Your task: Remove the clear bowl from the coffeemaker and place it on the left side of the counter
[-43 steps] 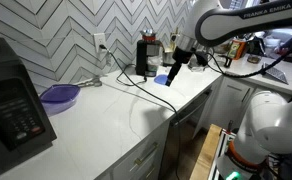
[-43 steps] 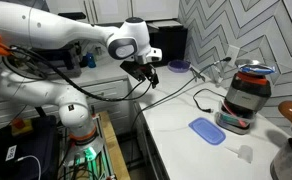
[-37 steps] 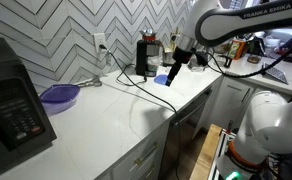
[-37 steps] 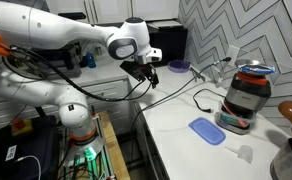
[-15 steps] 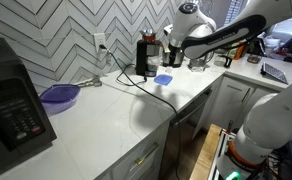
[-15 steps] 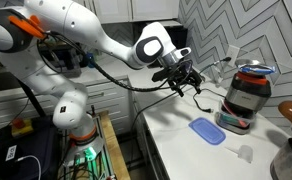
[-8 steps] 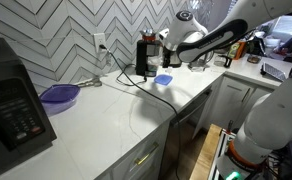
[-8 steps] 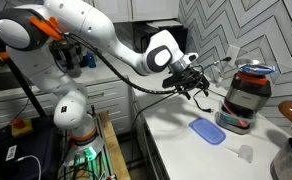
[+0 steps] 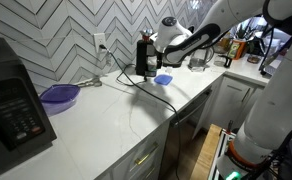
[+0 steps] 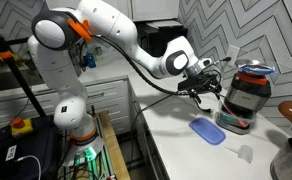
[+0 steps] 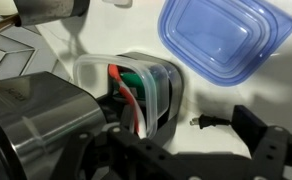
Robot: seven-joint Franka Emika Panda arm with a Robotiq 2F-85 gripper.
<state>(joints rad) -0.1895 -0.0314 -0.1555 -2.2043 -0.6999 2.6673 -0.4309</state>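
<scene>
Zero contact yet – reach step: end effector spread near the coffeemaker; next, line up on the bowl rim and pinch.

Legible text: none in any of the three views.
Big black boxy appliance, left edge of an exterior view: pale marks on its button panel, too small to read.
Small upright black coffeemaker, right side of an exterior view: a red band high on its body, and any lettering is too blurred to make out.
White robot arm, upper middle of an exterior view: any marking on its casing is too small to read.
Wrist view: no letters or numbers can be made out.
</scene>
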